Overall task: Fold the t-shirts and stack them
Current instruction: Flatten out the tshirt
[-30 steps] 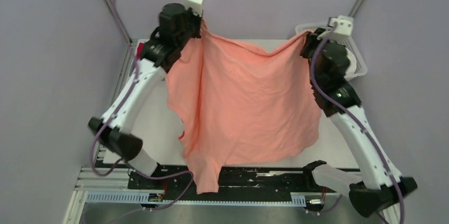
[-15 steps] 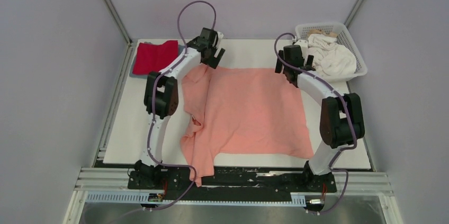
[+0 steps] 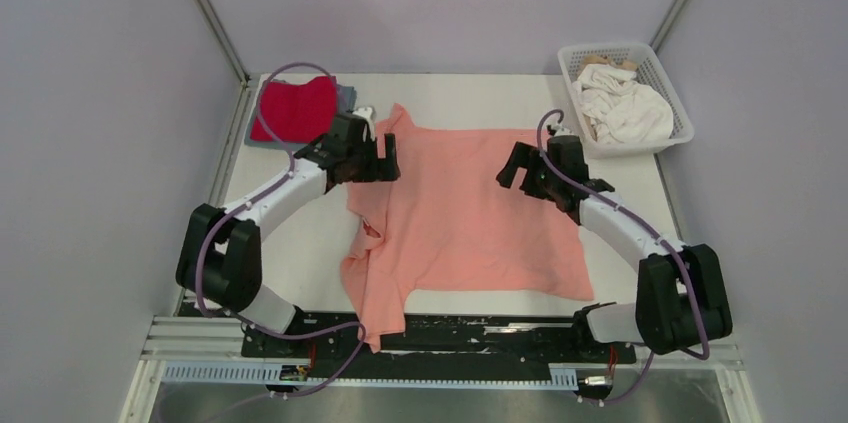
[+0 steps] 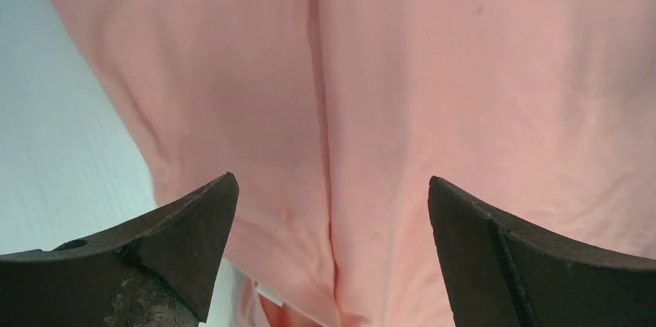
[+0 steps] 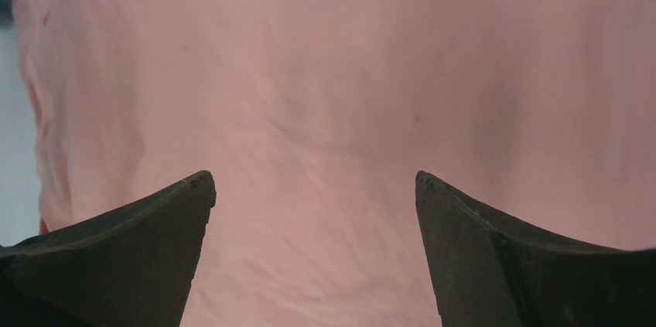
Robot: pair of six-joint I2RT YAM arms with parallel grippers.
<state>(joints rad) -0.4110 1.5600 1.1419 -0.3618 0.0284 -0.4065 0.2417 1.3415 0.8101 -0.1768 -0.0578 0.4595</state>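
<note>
Now your pink shirt point(image 3: 470, 213) lies spread mid-desk, one end draped over the near edge.
Your left gripper point(image 3: 378, 159) and right gripper point(image 3: 512, 169) sit over it, fingers wide, holding nothing; the red shirt point(image 3: 295, 108) lies in the far-left corner.

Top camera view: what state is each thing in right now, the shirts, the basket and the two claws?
Salmon-pink t-shirt: spread out on the table, unfolded, one end hanging over the near edge.
Red t-shirt: folded, far left corner.
Grey-blue t-shirt: under the red one, mostly hidden.
White t-shirts: crumpled in the basket.
Basket: upright, holding clothes.
Left gripper: open, empty, above the pink shirt.
Right gripper: open, empty, above the pink shirt.
</note>
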